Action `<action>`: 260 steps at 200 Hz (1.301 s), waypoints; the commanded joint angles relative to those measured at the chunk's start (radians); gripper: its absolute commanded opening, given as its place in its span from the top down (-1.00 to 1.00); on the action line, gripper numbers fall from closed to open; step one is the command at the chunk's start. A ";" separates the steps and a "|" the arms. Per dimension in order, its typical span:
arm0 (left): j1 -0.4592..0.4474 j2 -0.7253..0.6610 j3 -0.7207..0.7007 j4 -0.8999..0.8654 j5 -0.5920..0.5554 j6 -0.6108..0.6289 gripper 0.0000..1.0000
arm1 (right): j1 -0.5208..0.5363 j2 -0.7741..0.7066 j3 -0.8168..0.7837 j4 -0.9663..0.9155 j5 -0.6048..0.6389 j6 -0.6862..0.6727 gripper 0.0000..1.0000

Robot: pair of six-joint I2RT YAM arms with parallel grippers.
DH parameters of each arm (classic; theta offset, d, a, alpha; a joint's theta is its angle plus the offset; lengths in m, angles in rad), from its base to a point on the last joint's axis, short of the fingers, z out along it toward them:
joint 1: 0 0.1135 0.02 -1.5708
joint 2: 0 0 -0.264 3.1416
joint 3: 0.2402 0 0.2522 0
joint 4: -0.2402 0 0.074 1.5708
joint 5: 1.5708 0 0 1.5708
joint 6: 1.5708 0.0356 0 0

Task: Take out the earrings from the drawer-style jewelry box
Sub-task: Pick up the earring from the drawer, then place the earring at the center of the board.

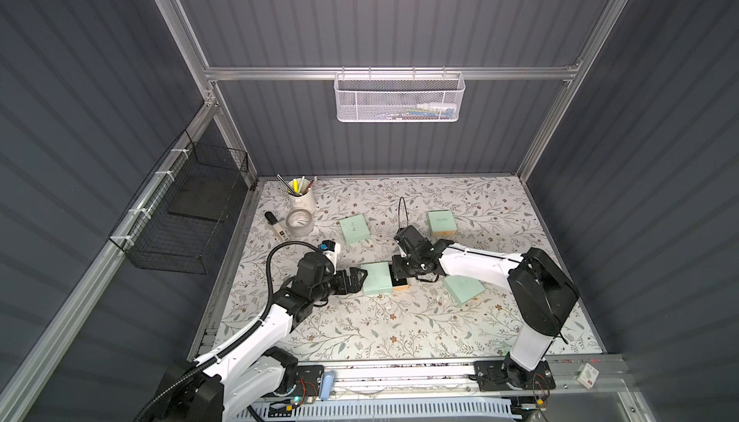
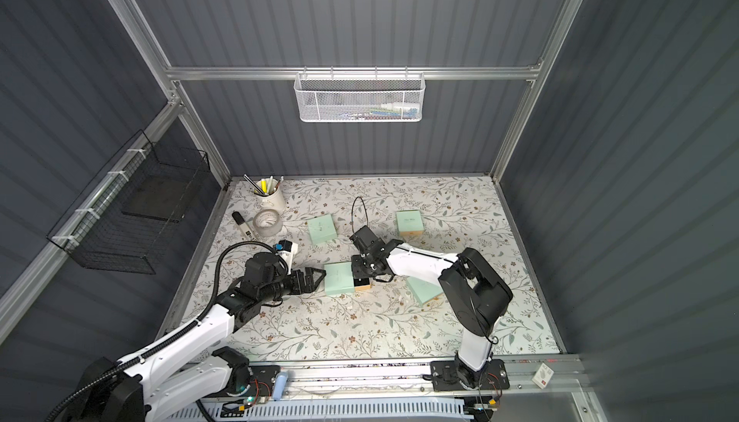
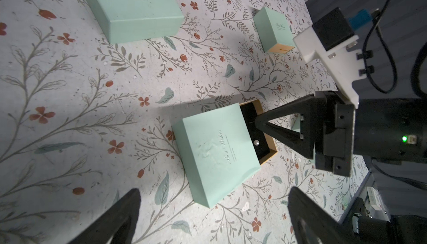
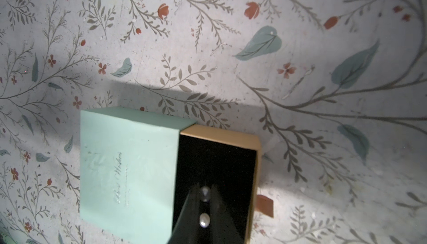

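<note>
1. earrings [image 3: 256, 142] here are two tiny pale round studs on the black lining [image 4: 215, 157] of the pulled-out drawer [image 4: 253, 162]. the mint sleeve [image 4: 127, 169] covers the rest of the jewelry box.
2. handling, as a guess: nearly weightless, hard, smooth and round, so apt to squirt out of a pinch or roll away. any post probably sits pushed into the soft lining, so a straight lift off the lining should suit better than a sideways drag.
3. hold point: across the ball's widest part, with the very tips and no deeper.
4. right gripper [image 4: 205, 187] has its jaws standing almost together, leaving a slit about as wide as a stud.
5. tip stud [image 4: 205, 193] sits in that slit right at the fingertips and looks pinched, though true contact is hard to confirm in the shadow.
6. back stud [image 4: 204, 219] shows through the same slit, further toward the wrist. it seems to lie on the lining beneath the fingers rather than being held.
7. left gripper [image 3: 215, 190] stands spread wide, gripping nothing. the sleeve's closed end lies at its mouth, and i cannot tell whether it touches a finger. the earrings are well beyond its tips, at the box's far end.
</note>
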 commanded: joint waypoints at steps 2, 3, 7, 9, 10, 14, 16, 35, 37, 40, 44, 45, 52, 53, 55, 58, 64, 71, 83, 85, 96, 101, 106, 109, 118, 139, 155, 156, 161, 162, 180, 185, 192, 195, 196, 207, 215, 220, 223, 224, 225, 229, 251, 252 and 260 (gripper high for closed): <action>0.005 0.009 0.022 0.022 0.021 -0.008 -0.99 | 0.002 -0.049 -0.016 0.010 -0.006 0.007 0.76; 0.005 0.009 0.022 0.022 0.022 -0.009 -0.99 | 0.002 -0.049 -0.016 0.011 -0.007 0.007 0.76; 0.005 0.010 0.023 0.024 0.023 -0.009 -0.99 | 0.001 -0.052 -0.016 0.012 -0.009 0.005 0.76; 0.004 0.011 0.023 0.024 0.023 -0.010 -0.99 | 0.000 -0.053 -0.017 0.013 -0.009 0.005 0.75; 0.004 0.011 0.023 0.024 0.023 -0.010 -0.99 | -0.001 -0.054 -0.017 0.013 -0.010 0.005 0.75; 0.004 0.010 0.024 0.026 0.025 -0.009 -0.99 | -0.003 -0.056 -0.017 0.012 -0.010 0.005 0.76; 0.004 0.012 0.024 0.026 0.025 -0.010 -0.99 | -0.004 -0.058 -0.016 0.013 -0.012 0.004 0.76; 0.004 0.013 0.026 0.033 0.030 -0.011 -0.99 | -0.019 -0.073 -0.021 0.028 -0.033 0.003 0.76; 0.004 0.014 0.026 0.034 0.031 -0.011 -1.00 | -0.020 -0.074 -0.021 0.030 -0.036 0.003 0.76; 0.004 0.014 0.027 0.034 0.031 -0.011 -0.99 | -0.024 -0.077 -0.022 0.032 -0.040 0.003 0.76; 0.004 0.014 0.028 0.035 0.032 -0.011 -1.00 | -0.028 -0.080 -0.020 0.034 -0.045 0.003 0.76; 0.004 0.014 0.028 0.035 0.033 -0.011 -1.00 | -0.028 -0.080 -0.020 0.034 -0.045 0.003 0.76; 0.004 0.015 0.028 0.037 0.034 -0.012 -0.99 | -0.035 -0.084 -0.017 0.034 -0.051 0.003 0.76; 0.004 0.016 0.027 0.037 0.033 -0.012 -1.00 | -0.035 -0.084 -0.016 0.035 -0.051 0.002 0.76; 0.004 0.015 0.028 0.038 0.034 -0.012 -1.00 | -0.038 -0.085 -0.016 0.035 -0.053 0.002 0.76; 0.005 0.015 0.029 0.039 0.035 -0.012 -1.00 | -0.043 -0.086 -0.014 0.036 -0.057 0.001 0.76; 0.004 0.015 0.028 0.042 0.036 -0.014 -0.99 | -0.052 -0.086 -0.011 0.037 -0.063 0.000 0.76; 0.004 0.017 0.028 0.045 0.036 -0.015 -0.99 | -0.064 -0.087 -0.007 0.040 -0.070 -0.001 0.76; 0.004 0.018 0.030 0.049 0.038 -0.016 -0.99 | -0.094 -0.087 -0.003 0.045 -0.079 -0.003 0.75; 0.004 0.018 0.030 0.049 0.039 -0.016 -0.99 | -0.098 -0.086 -0.002 0.045 -0.082 -0.003 0.75; 0.004 0.023 0.030 0.056 0.041 -0.019 -0.99 | -0.129 -0.081 0.004 0.054 -0.091 -0.004 0.74; 0.004 0.025 0.029 0.058 0.043 -0.019 -1.00 | -0.142 -0.077 0.007 0.059 -0.093 -0.005 0.75; 0.005 0.028 0.029 0.062 0.045 -0.020 -0.99 | -0.156 -0.072 0.009 0.066 -0.094 -0.006 0.75; 0.005 0.029 0.029 0.064 0.044 -0.020 -1.00 | -0.167 -0.067 0.012 0.069 -0.097 -0.005 0.75; 0.005 0.036 0.029 0.069 0.047 -0.023 -0.99 | -0.188 -0.057 0.020 0.075 -0.109 -0.004 0.75; 0.005 0.047 0.026 0.081 0.053 -0.029 -0.99 | -0.242 -0.030 0.044 0.093 -0.120 -0.005 0.74; 0.004 0.052 0.023 0.093 0.060 -0.034 -0.99 | -0.274 0.006 0.077 0.090 -0.127 -0.010 0.74; 0.004 0.053 0.022 0.094 0.059 -0.035 -1.00 | -0.276 0.008 0.079 0.090 -0.128 -0.010 0.74; 0.004 0.055 0.022 0.097 0.060 -0.036 -1.00 | -0.287 0.025 0.092 0.091 -0.131 -0.012 0.74; 0.004 0.055 0.022 0.099 0.060 -0.035 -1.00 | -0.287 0.025 0.092 0.091 -0.131 -0.012 0.74; 0.004 0.060 0.021 0.109 0.067 -0.042 -0.99 | -0.313 0.078 0.135 0.087 -0.133 -0.013 0.75; 0.004 0.061 0.020 0.111 0.067 -0.043 -1.00 | -0.320 0.091 0.146 0.088 -0.133 -0.015 0.75; 0.004 0.062 0.020 0.115 0.067 -0.046 -0.99 | -0.326 0.109 0.162 0.085 -0.130 -0.015 0.75; 0.004 0.063 0.020 0.117 0.067 -0.047 -1.00 | -0.328 0.116 0.169 0.085 -0.129 -0.016 0.75; 0.004 0.064 0.019 0.118 0.067 -0.047 -1.00 | -0.329 0.118 0.172 0.084 -0.128 -0.017 0.75; 0.004 0.068 0.017 0.123 0.069 -0.051 -0.99 | -0.337 0.143 0.196 0.087 -0.122 -0.023 0.74; 0.004 0.071 0.017 0.127 0.072 -0.053 -1.00 | -0.344 0.162 0.216 0.083 -0.121 -0.024 0.74; 0.004 0.073 0.017 0.130 0.072 -0.054 -0.99 | -0.348 0.174 0.231 0.078 -0.128 -0.025 0.74; 0.004 0.074 0.017 0.131 0.073 -0.055 -0.99 | -0.351 0.183 0.236 0.077 -0.132 -0.025 0.74; 0.004 0.075 0.017 0.131 0.073 -0.055 -0.99 | -0.351 0.186 0.239 0.077 -0.132 -0.025 0.74; 0.004 0.075 0.017 0.132 0.073 -0.055 -0.99 | -0.352 0.189 0.241 0.077 -0.133 -0.026 0.74; 0.004 0.078 0.017 0.133 0.073 -0.056 -1.00 | -0.353 0.198 0.251 0.075 -0.133 -0.026 0.74; 0.004 0.086 0.019 0.143 0.079 -0.060 -1.00 | -0.358 0.252 0.314 0.058 -0.135 -0.032 0.74; 0.004 0.087 0.018 0.143 0.079 -0.059 -0.99 | -0.358 0.254 0.317 0.058 -0.135 -0.032 0.74; 0.004 0.090 0.019 0.144 0.078 -0.060 -0.99 | -0.359 0.273 0.334 0.058 -0.138 -0.033 0.74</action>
